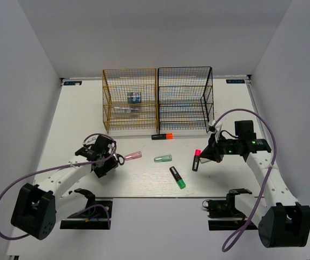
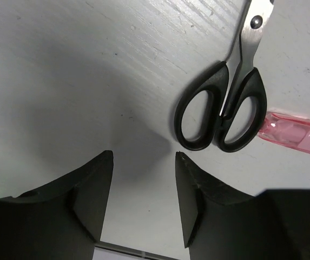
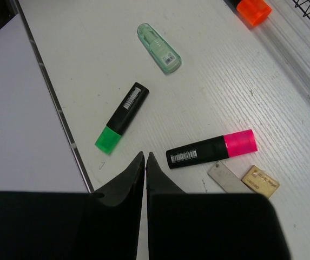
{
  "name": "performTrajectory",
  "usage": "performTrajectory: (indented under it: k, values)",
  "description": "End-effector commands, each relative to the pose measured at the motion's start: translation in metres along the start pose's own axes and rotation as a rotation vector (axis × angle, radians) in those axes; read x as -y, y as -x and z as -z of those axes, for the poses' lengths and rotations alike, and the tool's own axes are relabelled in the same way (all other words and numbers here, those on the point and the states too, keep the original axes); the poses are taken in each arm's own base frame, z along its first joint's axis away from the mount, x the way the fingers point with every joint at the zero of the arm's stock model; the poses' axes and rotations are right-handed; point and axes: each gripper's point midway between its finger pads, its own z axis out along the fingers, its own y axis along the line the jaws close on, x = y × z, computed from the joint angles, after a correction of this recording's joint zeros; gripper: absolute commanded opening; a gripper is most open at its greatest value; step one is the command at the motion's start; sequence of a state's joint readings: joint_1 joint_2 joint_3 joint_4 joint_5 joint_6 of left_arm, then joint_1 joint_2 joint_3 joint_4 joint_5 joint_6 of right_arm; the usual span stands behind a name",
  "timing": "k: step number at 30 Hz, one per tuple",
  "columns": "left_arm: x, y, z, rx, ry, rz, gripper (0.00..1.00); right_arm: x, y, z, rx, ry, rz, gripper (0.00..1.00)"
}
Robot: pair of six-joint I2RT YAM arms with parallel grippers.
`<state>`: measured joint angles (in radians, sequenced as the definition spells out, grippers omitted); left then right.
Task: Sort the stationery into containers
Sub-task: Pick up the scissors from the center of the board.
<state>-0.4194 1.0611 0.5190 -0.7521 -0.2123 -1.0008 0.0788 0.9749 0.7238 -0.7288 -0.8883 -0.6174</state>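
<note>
The gold-yellow rack (image 1: 117, 103) and the black rack (image 1: 184, 100) stand side by side at the back. A blue tape roll (image 1: 133, 97) lies in the gold one. My left gripper (image 2: 144, 157) is open over bare table, just short of the black-handled scissors (image 2: 222, 103), which lie beside a pink capsule (image 2: 295, 132). My right gripper (image 3: 145, 157) is shut on nothing. It hovers close to the pink-capped highlighter (image 3: 211, 150), on the side away from the green-capped highlighter (image 3: 122, 115). A beige eraser (image 3: 260, 181) lies by the pink one.
A green capsule (image 1: 163, 158) lies mid-table. An orange-capped highlighter (image 1: 163, 136) rests in front of the racks. The table's near edge (image 3: 63, 124) runs close to the green highlighter. A thin grey plate (image 3: 225, 177) lies against the eraser.
</note>
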Motion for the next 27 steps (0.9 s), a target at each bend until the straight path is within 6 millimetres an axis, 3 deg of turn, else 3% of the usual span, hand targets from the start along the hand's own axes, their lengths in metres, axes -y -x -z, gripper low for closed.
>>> performTrajectory:
  k: [1,14,27]
  values:
    - [0.02,0.01,0.001,0.005,-0.058,0.02,0.6,0.003,0.006,0.002,0.017,-0.012,0.041,0.06]
    - [0.03,0.024,0.011,0.031,-0.081,0.016,0.57,0.005,0.004,0.003,0.008,-0.025,0.049,0.06]
    - [0.032,0.03,-0.007,-0.024,0.027,0.002,0.55,0.005,0.005,0.004,0.012,-0.033,0.053,0.06]
